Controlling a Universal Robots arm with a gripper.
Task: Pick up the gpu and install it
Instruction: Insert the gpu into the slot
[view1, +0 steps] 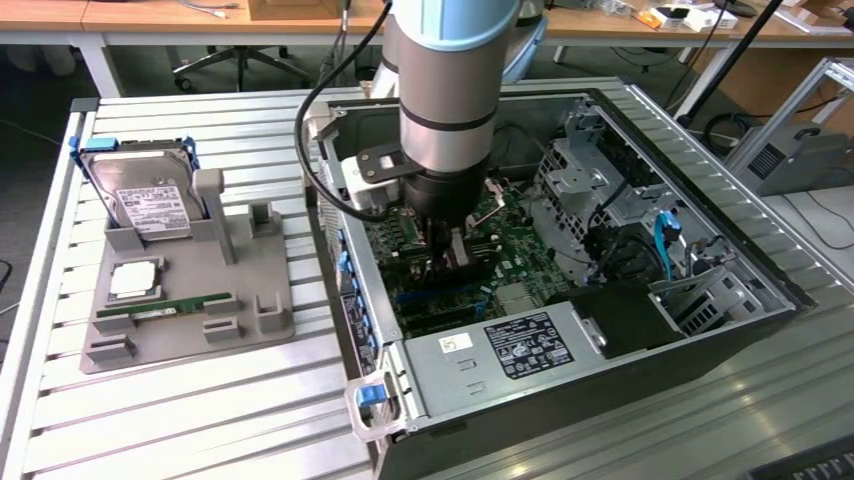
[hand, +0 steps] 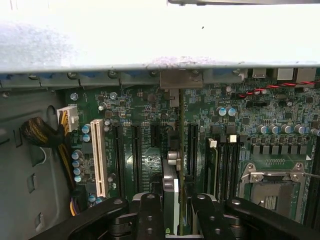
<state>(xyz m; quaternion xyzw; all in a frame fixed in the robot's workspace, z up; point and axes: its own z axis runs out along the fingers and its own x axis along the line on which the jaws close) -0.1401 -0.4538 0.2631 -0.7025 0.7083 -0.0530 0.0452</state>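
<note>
Gripper (hand: 171, 210), nearest the wrist cam, fingers (hand: 150, 212) clamped on the gpu (hand: 171, 200), held edge-on over the motherboard (hand: 150, 125) slots. Beyond: white PCI slot (hand: 99, 157), CPU socket (hand: 272, 187). Exterior view: arm (view1: 447, 90) reaches inside the PC case (view1: 694, 160); hard drive (view1: 147, 200) on a gray fixture (view1: 254, 290) at the exterior view's left.

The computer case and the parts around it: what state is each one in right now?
computer case: side open, motherboard exposed
gpu: held on edge between the fingers, over the motherboard slots
gripper: inside the case, shut on the gpu
hard drive: standing in the grey holder
memory stick: lying in the holder
CPU socket: empty
white slot: empty
</note>
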